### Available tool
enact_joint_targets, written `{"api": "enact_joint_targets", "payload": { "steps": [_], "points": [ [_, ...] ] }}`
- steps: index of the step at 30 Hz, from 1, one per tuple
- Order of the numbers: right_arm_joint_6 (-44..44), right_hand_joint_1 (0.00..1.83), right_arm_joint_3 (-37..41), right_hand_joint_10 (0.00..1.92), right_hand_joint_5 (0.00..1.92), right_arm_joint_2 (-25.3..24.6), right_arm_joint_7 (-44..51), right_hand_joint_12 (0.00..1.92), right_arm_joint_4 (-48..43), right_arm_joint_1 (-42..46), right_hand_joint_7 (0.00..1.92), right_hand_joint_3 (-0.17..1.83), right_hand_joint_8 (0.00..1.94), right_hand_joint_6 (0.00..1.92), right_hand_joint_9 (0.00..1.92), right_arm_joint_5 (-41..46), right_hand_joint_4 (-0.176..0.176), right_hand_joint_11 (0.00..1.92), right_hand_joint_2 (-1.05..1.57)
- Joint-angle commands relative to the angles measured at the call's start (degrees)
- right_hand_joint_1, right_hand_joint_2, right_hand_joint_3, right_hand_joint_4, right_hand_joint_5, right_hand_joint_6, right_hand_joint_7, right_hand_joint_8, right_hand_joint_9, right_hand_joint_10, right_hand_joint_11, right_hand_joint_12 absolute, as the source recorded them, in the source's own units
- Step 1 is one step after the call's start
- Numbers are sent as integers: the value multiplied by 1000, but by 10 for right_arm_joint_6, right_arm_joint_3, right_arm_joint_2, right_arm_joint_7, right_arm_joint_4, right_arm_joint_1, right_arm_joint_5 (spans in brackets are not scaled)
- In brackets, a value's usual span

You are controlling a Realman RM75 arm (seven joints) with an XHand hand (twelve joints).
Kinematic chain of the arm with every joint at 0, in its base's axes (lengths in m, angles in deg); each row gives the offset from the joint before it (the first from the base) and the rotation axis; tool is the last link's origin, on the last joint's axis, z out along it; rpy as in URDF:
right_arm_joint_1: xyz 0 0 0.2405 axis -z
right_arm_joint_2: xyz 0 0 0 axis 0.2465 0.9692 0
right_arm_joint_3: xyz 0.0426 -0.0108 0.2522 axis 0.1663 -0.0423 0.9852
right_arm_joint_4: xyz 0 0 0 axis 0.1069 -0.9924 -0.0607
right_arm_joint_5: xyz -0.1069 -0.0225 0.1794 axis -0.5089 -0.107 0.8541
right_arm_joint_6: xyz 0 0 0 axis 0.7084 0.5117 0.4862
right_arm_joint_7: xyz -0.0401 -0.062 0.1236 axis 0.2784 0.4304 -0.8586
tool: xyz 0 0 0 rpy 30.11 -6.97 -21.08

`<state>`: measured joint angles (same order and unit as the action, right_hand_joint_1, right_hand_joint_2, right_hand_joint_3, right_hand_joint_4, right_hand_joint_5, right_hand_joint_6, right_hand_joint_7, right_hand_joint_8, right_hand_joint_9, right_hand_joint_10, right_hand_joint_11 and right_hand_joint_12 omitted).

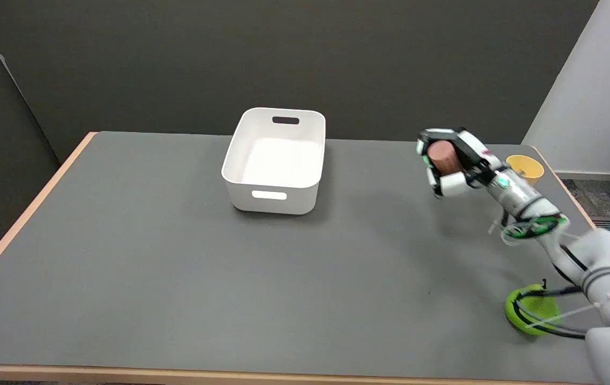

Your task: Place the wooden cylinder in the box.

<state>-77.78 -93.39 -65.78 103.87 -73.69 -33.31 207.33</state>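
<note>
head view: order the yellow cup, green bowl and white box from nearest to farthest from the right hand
From the right hand:
1. Yellow cup, just behind the wrist, table's right edge.
2. Green bowl, near right side.
3. White box, far left of it.

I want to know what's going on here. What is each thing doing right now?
robot hand: raised above the table, holding the wooden cylinder
wooden cylinder: gripped, not in the box yet
box: upright, open, nothing inside
yellow cup: behind the arm
green bowl: on the table
</note>
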Motion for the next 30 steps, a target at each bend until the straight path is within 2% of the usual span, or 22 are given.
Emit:
{"api": "enact_joint_targets", "payload": {
  "steps": [1,12,16,18,26,30],
  "points": [
    [149,1570,-230,1921,681,-12,1,1921,-152,-168,879,1437,1814,1616,977,-111,16,988,530],
    [215,1573,-365,1921,683,-63,1,1921,-158,-306,892,1456,1813,1617,987,-184,35,1008,517],
    [235,1574,-388,1921,682,-108,1,1921,-132,-343,896,1460,1812,1619,989,-219,48,1010,515],
    [247,1342,-391,1921,671,-130,2,1921,-114,-357,800,1280,1941,1624,1063,-234,63,988,721],
    [315,1340,-410,1921,660,-210,115,1921,-11,-408,792,1267,1941,1619,1046,-242,67,928,729],
    [342,1337,-410,1921,645,-250,165,1921,52,-423,784,1253,1941,1618,1031,-238,92,874,738]
  ]
}}
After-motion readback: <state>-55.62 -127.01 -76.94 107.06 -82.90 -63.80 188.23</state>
